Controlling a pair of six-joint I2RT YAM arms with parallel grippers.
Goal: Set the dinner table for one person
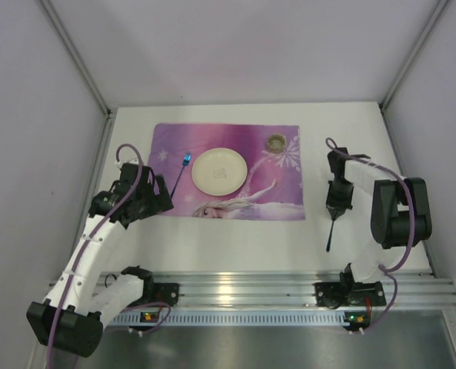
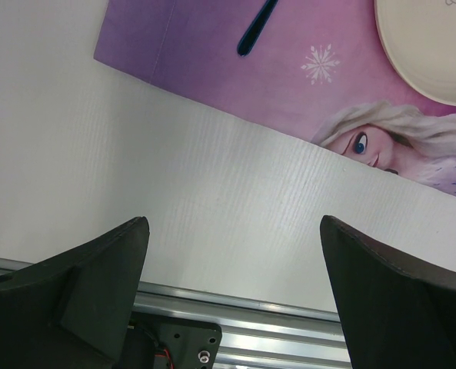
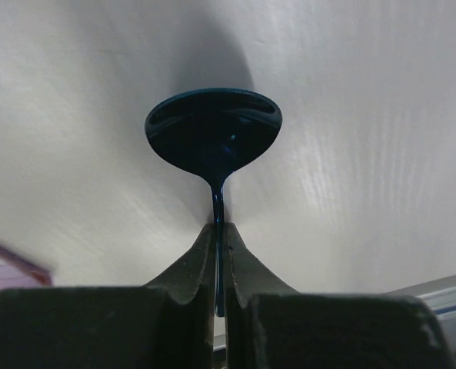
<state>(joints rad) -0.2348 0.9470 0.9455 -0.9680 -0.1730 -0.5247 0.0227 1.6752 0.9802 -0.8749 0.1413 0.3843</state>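
Overhead view: two robot arms are working over a white tabletop [image 1: 235, 238] w/ a purple cartoon placemat [image 1: 174, 138] lying at its centre. A cream plate [image 1: 219, 171] is sitting mid-mat. A slim blue utensil [image 1: 181, 175] is lying just left of the plate on the mat (fork or spoon, can't tell). A small round cup [image 1: 275, 142] is standing near the mat's far right corner.

R claw [image 1: 334, 209] is hanging over bare tabletop just right of the mat, pinching a dark spoon [image 1: 331, 234] by its handle, w/ the bowl pointing away from the arm bases. In the R wrist cam the fingers are pressing nearly together on the thin handle and the spoon's round end is sticking out past the tips. A shadow is showing below it; whether it's touching the surface can't be told.

L claw [image 1: 160, 198] is hovering by the mat's near left corner, spread wide and holding nothing.

Step in hand is prob. placing the spoon, w/ most of the setting looking laid already. Next move likely calls for carrying it left onto the mat, just right of the plate, lining it up w/ the blue utensil, then lowering it flat before letting go.
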